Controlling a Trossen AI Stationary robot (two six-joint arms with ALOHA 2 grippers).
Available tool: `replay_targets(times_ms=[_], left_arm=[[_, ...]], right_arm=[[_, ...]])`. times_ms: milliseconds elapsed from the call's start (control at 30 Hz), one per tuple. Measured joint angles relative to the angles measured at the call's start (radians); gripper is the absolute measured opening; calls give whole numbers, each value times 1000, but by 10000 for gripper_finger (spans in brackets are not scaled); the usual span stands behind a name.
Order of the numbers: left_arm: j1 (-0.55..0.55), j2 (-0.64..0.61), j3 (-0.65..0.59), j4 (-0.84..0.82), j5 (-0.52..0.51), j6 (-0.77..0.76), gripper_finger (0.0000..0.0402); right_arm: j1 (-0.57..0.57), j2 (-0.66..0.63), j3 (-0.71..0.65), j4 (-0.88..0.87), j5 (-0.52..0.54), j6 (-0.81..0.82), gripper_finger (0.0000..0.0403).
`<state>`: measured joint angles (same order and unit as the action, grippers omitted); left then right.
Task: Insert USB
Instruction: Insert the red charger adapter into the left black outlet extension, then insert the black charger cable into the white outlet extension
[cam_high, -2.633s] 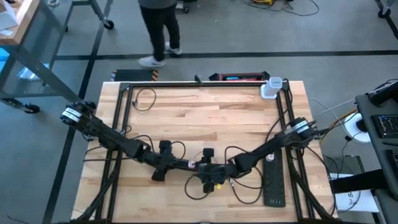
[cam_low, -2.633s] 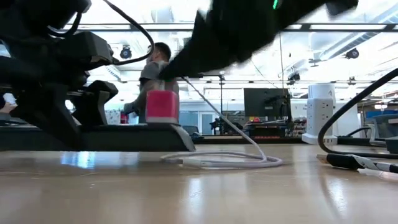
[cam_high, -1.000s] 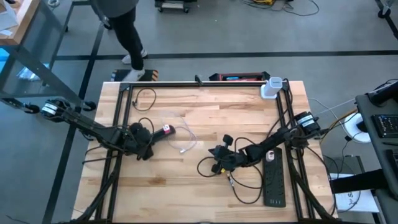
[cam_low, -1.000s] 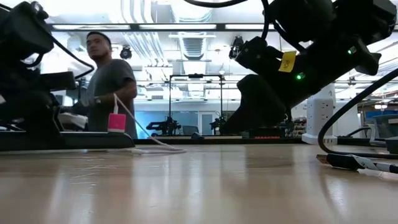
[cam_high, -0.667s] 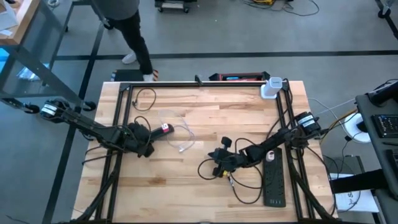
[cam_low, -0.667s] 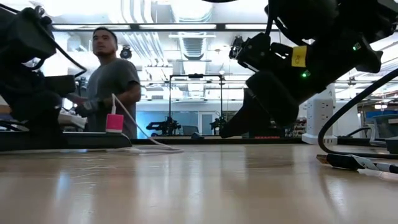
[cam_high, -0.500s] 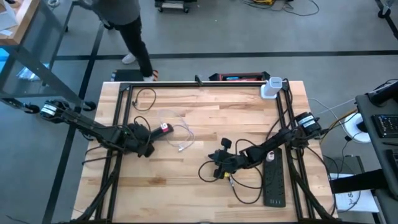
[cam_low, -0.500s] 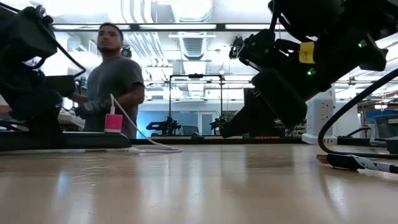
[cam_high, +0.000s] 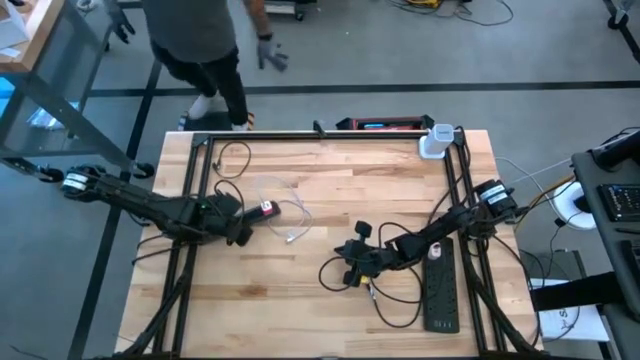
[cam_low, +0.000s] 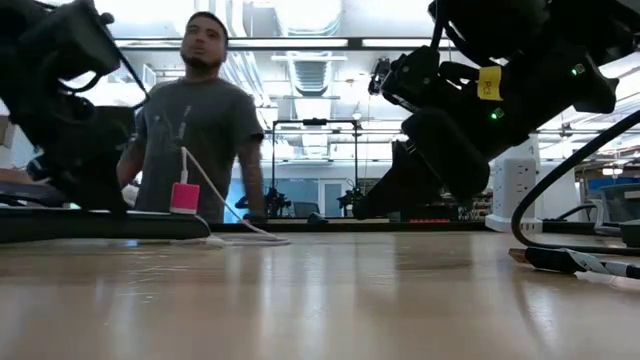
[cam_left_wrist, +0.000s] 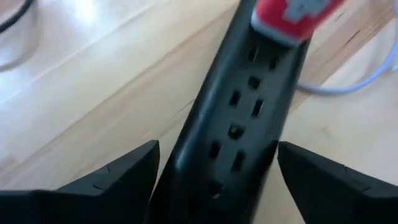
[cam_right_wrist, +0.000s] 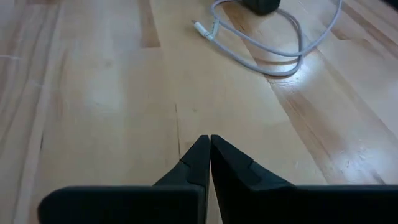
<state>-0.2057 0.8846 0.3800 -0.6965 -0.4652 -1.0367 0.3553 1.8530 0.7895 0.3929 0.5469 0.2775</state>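
Left wrist view: my left gripper (cam_left_wrist: 214, 180), fingers spread, straddles a glossy black power strip (cam_left_wrist: 239, 118) carrying a red charger block (cam_left_wrist: 292, 18) near the plank tabletop's (cam_high: 330, 190) left edge. My right gripper (cam_right_wrist: 209, 158) is pinched together, the white cable's (cam_right_wrist: 261, 50) plug lying well apart from it.

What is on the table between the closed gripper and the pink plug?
In the high view, only the white cable lies on bare wood between the right gripper and the pink plug.

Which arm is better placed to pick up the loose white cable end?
Probably the right. The right tool is shut, empty, and faces the white cable and its free plug. The left tool is open astride the black power strip carrying the red charger.
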Motion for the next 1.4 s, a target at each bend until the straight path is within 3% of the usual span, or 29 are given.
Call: replay_targets(times_ms=[200, 333, 633, 900, 1100, 1400], left_arm=[[82, 1, 94, -114, 4, -15, 331], [201, 1, 164, -193, 18, -13, 331], [666, 74, 288, -208, 159, 275, 317], [1017, 312, 449, -201, 228, 488, 300], [1133, 543, 565, -248, 268, 602, 285], [1192, 776, 658, -262, 212, 578, 272]], right_arm=[[0, 0, 0, 1, -5, -1, 5], [0, 0, 0, 1, -7, -7, 5], [0, -1, 0, 23, -33, -28, 9], [0, -1, 0, 38, -57, -40, 73], [-3, -1, 0, 27, -57, -42, 107], [-2, -1, -6, -13, -58, 11, 112]])
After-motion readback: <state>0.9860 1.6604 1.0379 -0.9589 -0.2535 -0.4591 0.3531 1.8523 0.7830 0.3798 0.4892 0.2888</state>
